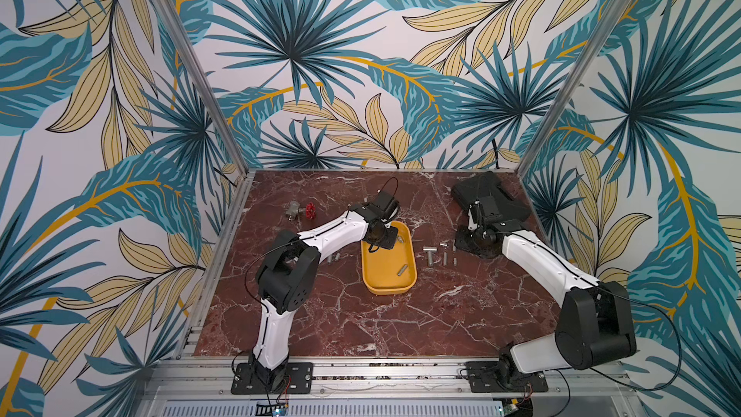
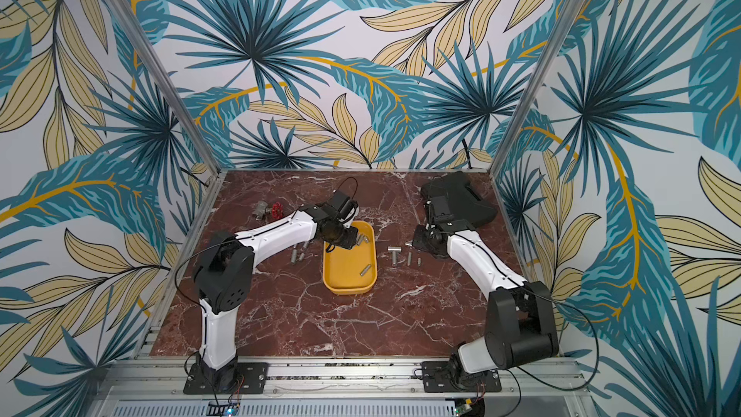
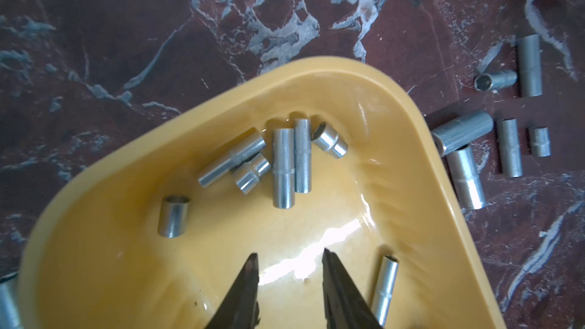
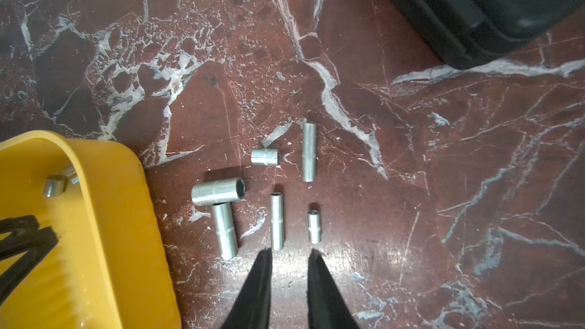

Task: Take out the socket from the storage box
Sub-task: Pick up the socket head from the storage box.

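A: How far along?
B: Partway, I'd judge. The box (image 1: 387,290) sits mid-surface with sockets (image 3: 283,167) inside. More lie out on the surface on either side of it.
A: Count inside?
B: Seven. Six are bunched at the box's far end, one of them upright. A thin one (image 3: 384,289) lies alone by the right wall.
A: And outside?
B: Right group (image 4: 277,221): six, lying flat just beside the box, toward the right edge. Left group (image 1: 329,259): two that I can make out in both top views. The arm hides part of that patch, so there may be more.
A: Pincers?
B: Left pincer (image 3: 289,254) hangs over the box floor, tips apart, nothing between them. Right pincer (image 4: 290,251) is over bare surface near the right group, tips slightly apart, also empty.
A: Anything else?
B: One black case (image 1: 505,194) in the far right corner and one valve (image 1: 292,210) far left. Neither is touched.
A: What's left?
B: Seven lifts, if the box is to be emptied.
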`<action>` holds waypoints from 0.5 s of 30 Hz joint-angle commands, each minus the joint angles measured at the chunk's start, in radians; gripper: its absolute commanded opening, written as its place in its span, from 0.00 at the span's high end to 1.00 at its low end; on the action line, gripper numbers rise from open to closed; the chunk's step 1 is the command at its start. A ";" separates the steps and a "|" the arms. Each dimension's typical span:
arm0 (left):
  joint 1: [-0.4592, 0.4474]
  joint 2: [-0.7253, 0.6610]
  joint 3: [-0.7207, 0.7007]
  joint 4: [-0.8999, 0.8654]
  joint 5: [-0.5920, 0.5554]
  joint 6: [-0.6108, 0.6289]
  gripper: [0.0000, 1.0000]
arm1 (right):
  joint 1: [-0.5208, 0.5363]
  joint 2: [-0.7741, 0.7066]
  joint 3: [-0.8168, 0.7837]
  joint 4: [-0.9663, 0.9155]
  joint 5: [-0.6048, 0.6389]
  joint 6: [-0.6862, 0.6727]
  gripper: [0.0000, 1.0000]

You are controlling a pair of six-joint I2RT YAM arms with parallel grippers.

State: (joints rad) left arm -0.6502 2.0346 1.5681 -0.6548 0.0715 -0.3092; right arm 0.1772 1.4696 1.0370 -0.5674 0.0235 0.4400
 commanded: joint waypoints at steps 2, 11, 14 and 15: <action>-0.009 0.042 0.082 -0.002 -0.012 0.033 0.66 | -0.004 -0.015 -0.003 -0.034 0.014 -0.006 0.77; -0.012 0.125 0.138 -0.017 -0.047 0.068 0.68 | -0.004 -0.023 -0.011 -0.035 0.020 -0.007 0.77; -0.012 0.144 0.154 -0.019 -0.057 0.074 0.68 | -0.004 -0.022 -0.011 -0.035 0.019 -0.007 0.77; -0.012 0.150 0.157 -0.017 -0.060 0.076 0.68 | -0.004 -0.022 -0.009 -0.037 0.019 -0.007 0.77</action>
State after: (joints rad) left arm -0.6598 2.1662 1.6665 -0.6708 0.0345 -0.2539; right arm 0.1772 1.4696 1.0370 -0.5777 0.0299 0.4400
